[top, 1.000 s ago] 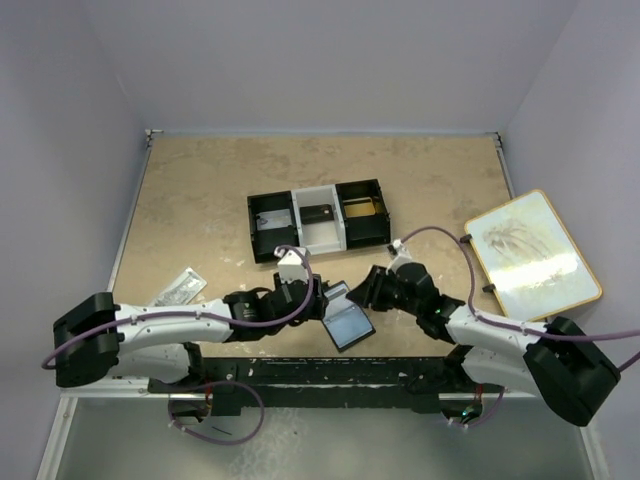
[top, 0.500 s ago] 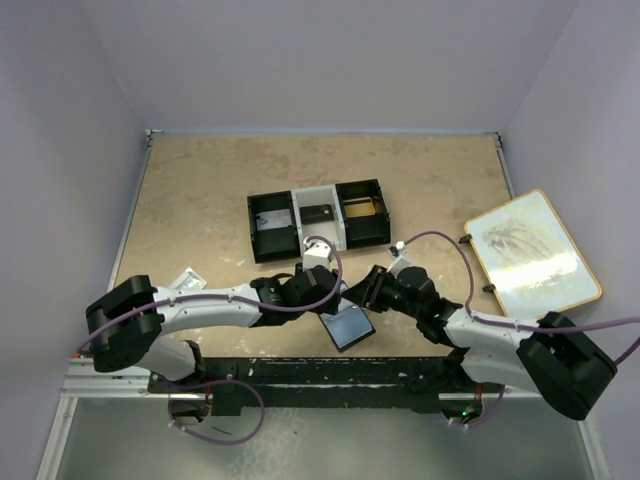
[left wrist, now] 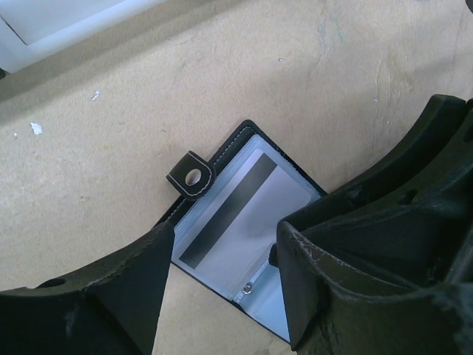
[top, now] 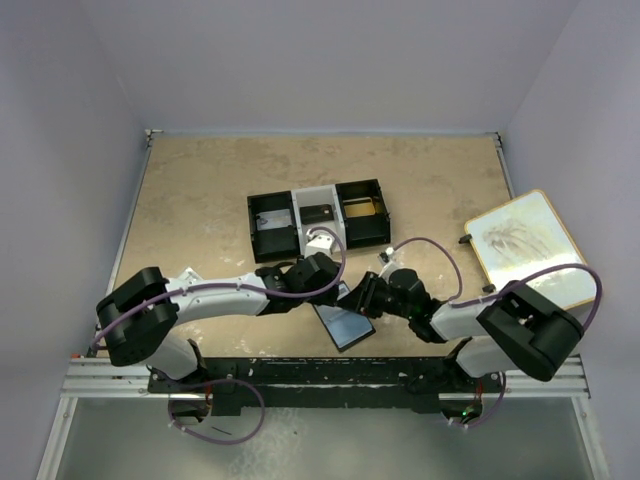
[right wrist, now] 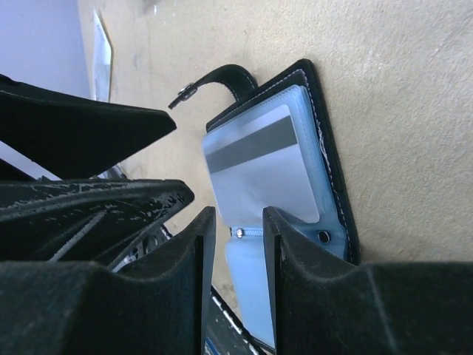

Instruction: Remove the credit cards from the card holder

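Both arms are down over the card holder (top: 346, 324), which lies open on the counter (top: 200, 200) at the near edge, between the two arm bases. Left hand (left wrist: 225, 233) is spread wide, one finger by the holder's edge and the other over the holder, nothing between them. Through that gap there is a pale credit card (left wrist: 238, 198) with a dark stripe, tucked in the clear blue sleeve, and the snap strap (left wrist: 191, 176) sticks out from the middle of the holder's short edge. Right hand (right wrist: 235, 218) comes in from the other side with its jaws narrow, just a slim gap, poised over the riveted seam of the sleeves. Whether it touches the plastic, I cannot tell. Further back sits the three-part tray (top: 272, 236): a dark card (top: 318, 213) lies in the white middle section and a gold-tan card (top: 362, 208) in the right one.
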